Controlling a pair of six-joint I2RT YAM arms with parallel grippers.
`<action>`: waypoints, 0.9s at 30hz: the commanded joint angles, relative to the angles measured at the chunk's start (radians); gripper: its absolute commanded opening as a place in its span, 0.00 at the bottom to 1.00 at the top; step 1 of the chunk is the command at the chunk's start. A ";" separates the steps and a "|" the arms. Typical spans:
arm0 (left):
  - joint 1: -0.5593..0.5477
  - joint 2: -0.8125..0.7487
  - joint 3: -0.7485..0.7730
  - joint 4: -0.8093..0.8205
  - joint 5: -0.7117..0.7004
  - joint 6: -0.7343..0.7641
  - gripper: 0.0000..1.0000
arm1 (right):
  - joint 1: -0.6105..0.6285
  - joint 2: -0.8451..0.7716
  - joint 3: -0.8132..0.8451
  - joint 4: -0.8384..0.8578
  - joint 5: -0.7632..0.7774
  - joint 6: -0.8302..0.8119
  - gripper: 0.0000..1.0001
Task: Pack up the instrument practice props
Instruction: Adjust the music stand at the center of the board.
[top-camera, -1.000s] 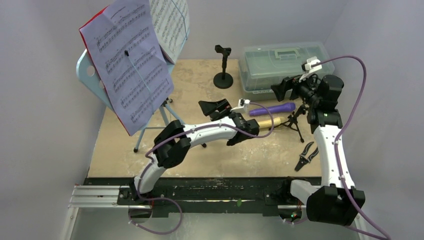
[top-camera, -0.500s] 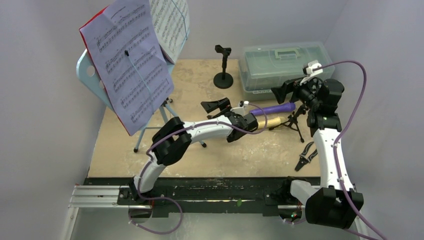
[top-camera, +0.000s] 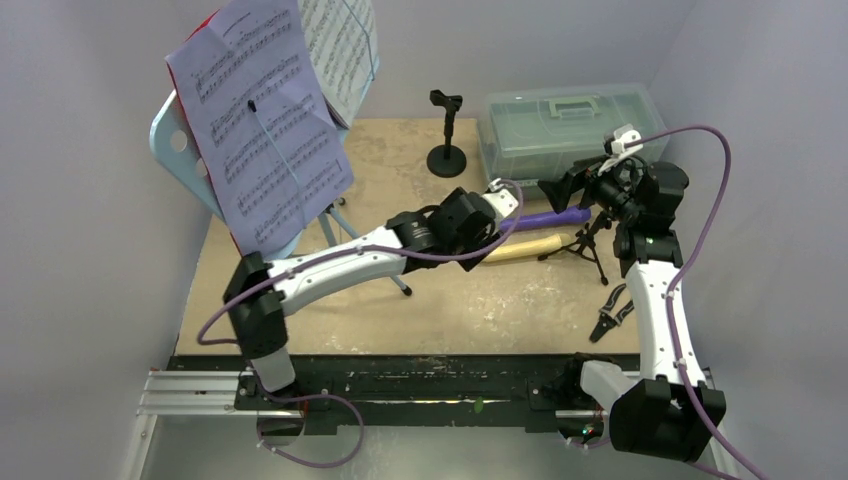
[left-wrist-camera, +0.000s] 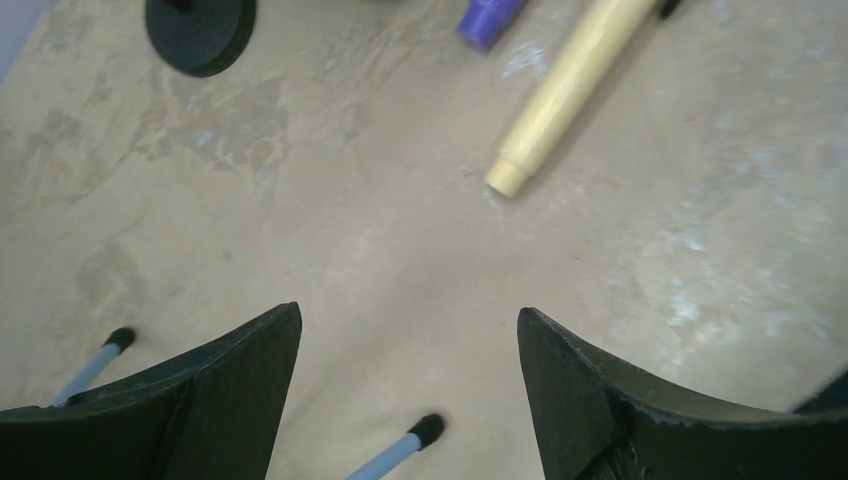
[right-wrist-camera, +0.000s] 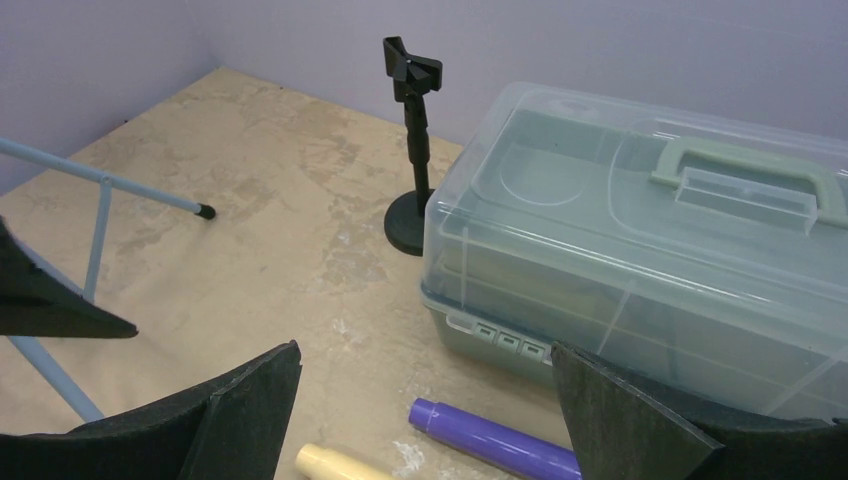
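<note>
The light-blue music rest (top-camera: 172, 135) stands on tripod legs (top-camera: 335, 235) at the left. It carries printed sheet music (top-camera: 262, 130) with a red folder (top-camera: 205, 25) behind it. A purple microphone (top-camera: 556, 215) and a cream microphone (top-camera: 520, 247) lie mid-table. My left gripper (left-wrist-camera: 408, 312) hangs open over bare table, short of the cream microphone (left-wrist-camera: 565, 95), with nothing between its fingers. My right gripper (right-wrist-camera: 425, 350) is open above the purple microphone (right-wrist-camera: 495, 443), holding nothing. One black mic holder (top-camera: 446, 150) stands on a round base. The other black mic holder (top-camera: 592, 238) is a tripod under the right arm.
A translucent grey-green box with a handle (top-camera: 565, 125) stands shut at the back right, close to my right gripper (top-camera: 558, 186). Black pliers (top-camera: 612, 312) lie by the right edge. Two leg tips (left-wrist-camera: 428, 428) of the music rest reach under my left wrist.
My left arm has stretched out and turned its gripper downward over the table by the microphones, its jaws narrowing slightly. The right gripper has stayed almost where it was.
</note>
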 joint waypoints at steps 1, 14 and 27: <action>-0.006 -0.179 -0.182 0.255 0.327 -0.075 0.78 | -0.005 -0.016 -0.002 0.039 -0.027 -0.014 0.99; -0.204 -0.406 -0.589 0.509 0.266 -0.145 0.70 | -0.006 -0.012 -0.013 0.041 -0.044 -0.030 0.99; -0.202 -0.963 -1.070 0.747 -0.203 -0.352 0.68 | -0.007 -0.010 -0.032 0.053 -0.082 -0.041 0.99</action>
